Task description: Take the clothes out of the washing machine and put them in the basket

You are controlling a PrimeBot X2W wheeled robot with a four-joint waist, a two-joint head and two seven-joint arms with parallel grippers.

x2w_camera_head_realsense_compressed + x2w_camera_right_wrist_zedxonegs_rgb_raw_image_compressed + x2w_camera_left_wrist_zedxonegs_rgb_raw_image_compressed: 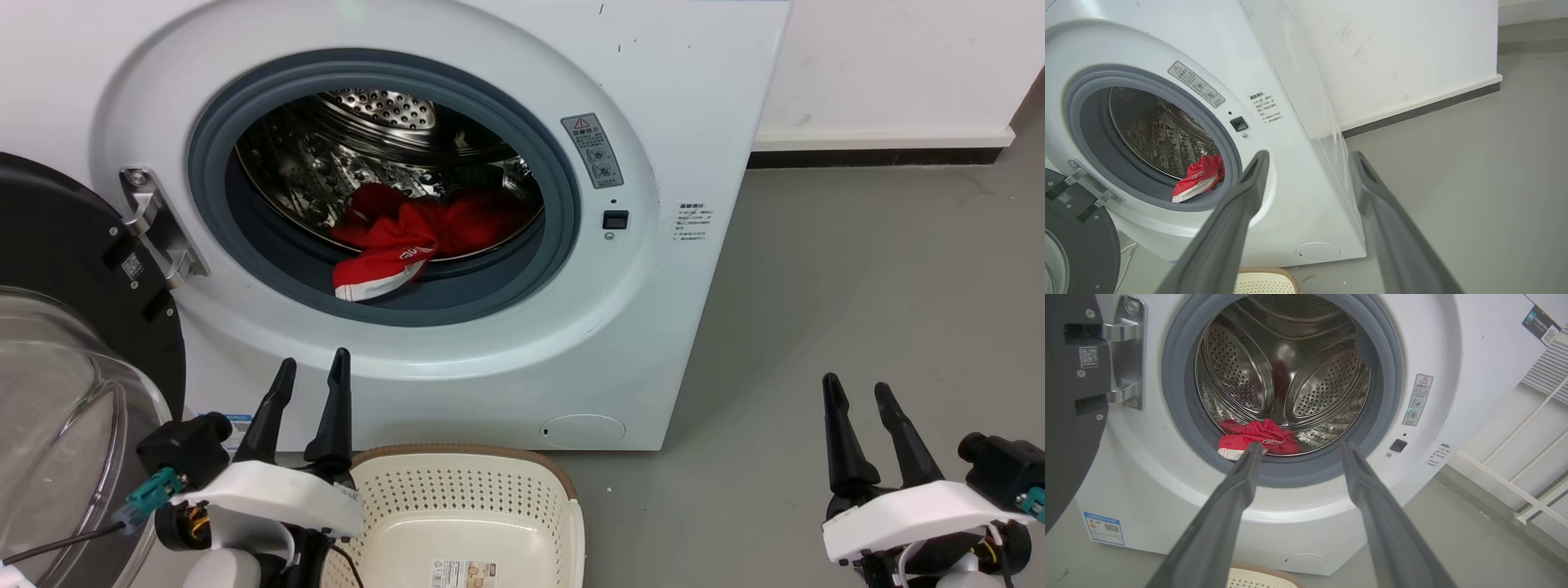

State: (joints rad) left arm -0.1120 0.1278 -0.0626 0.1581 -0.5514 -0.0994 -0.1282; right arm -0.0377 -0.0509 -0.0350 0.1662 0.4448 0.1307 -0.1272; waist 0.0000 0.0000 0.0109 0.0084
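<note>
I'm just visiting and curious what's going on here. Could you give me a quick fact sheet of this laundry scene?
washing machine: door swung open to the left
clothes: red, lying in the drum, one edge over the grey seal
basket: on the floor before the machine, no clothes visible in it
left gripper: open, empty, near the basket
right gripper: open, empty, over bare floor

Red clothes (pixel 408 233) with white trim; white washer (pixel 694 90) with a grey seal (pixel 457 302) and a holed steel drum (pixel 384 106); cream perforated basket (pixel 457 490) rimmed in brown; grey floor (pixel 857 286).
</note>
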